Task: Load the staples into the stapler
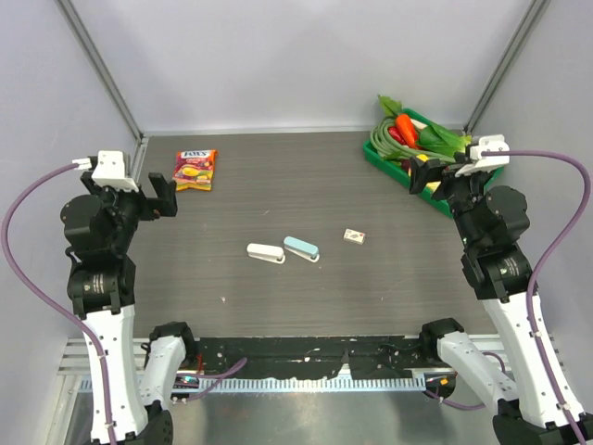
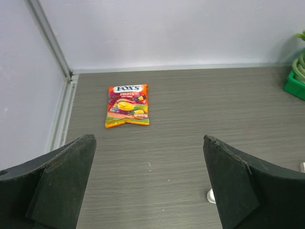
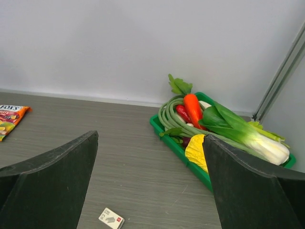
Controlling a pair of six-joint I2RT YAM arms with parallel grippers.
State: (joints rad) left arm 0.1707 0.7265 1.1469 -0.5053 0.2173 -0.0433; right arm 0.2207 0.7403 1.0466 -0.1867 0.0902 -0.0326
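The staples box (image 1: 354, 236), tiny, whitish with a small red mark, lies flat on the dark table right of centre; it also shows at the bottom of the right wrist view (image 3: 111, 218). A white stapler (image 1: 266, 252) and a light blue stapler (image 1: 301, 247) lie side by side at the table's middle. A white end that may be the white stapler's (image 2: 210, 195) shows by the left gripper's right finger. My left gripper (image 1: 165, 197) (image 2: 148, 143) is open and empty, raised at the far left. My right gripper (image 1: 422, 176) (image 3: 150, 139) is open and empty, raised at the far right.
A colourful candy bag (image 1: 195, 170) (image 2: 127, 106) lies at the back left. A green tray (image 1: 378, 156) (image 3: 174, 145) filled with toy vegetables stands at the back right corner. Grey walls enclose the table on three sides.
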